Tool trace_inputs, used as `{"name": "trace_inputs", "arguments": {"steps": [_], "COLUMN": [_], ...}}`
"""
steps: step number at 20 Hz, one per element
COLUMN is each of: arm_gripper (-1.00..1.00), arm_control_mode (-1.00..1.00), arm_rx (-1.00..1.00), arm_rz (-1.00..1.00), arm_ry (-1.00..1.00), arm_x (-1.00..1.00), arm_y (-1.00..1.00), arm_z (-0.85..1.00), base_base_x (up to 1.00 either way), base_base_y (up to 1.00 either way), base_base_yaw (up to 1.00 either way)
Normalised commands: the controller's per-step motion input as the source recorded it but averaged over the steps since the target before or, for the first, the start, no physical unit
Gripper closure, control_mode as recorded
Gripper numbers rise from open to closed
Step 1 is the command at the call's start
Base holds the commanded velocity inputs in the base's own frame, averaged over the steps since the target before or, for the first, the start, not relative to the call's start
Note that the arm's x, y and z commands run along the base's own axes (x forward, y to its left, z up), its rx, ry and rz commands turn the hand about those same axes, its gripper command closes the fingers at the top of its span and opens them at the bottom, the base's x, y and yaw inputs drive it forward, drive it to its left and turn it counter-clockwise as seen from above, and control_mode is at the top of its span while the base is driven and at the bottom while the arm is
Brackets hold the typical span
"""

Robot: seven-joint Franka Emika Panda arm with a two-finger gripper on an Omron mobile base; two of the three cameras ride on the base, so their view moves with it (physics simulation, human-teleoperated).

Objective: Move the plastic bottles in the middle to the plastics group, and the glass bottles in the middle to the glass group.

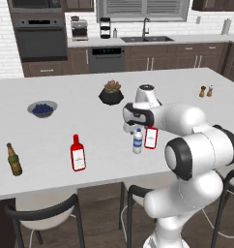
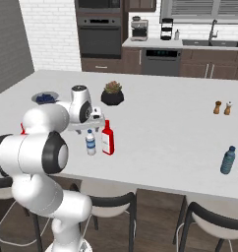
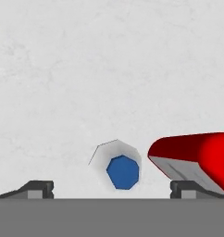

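Hand view: fingers (image 3: 112, 190) wide apart above the clear bottle (image 3: 119, 167), red bottle (image 3: 197, 159) just beside.

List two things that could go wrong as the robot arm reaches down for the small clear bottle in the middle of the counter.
1. The red flat-sided bottle with the white label stands right beside the small clear plastic bottle with the blue label. In the hand view one fingertip lines up with it, so descending may knock it over.
2. The open claw sits off-centre over the clear bottle, so closing might tip it.
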Motion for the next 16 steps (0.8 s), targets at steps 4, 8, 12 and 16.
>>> {"name": "trace_inputs", "arguments": {"steps": [4, 8, 12, 16], "arm_gripper": [-1.00, -1.00, -1.00, -1.00], "arm_control_mode": [-1.00, -1.00, -1.00, -1.00], "arm_rx": [0.00, 0.00, 0.00, 0.00], "arm_rz": [0.00, 0.00, 0.00, 0.00], "arm_ry": [0.00, 0.00, 0.00, 0.00], "arm_x": [0.00, 0.00, -0.01, -0.01], "arm_y": [0.00, 0.00, 0.00, 0.00], "arm_z": [-0.28, -0.23, -0.03, -0.06], "base_base_x": [0.00, 0.00, 0.00, 0.00], "base_base_y": [0.00, 0.00, 0.00, 0.00], "base_base_yaw": [0.00, 0.00, 0.00, 0.00]}}
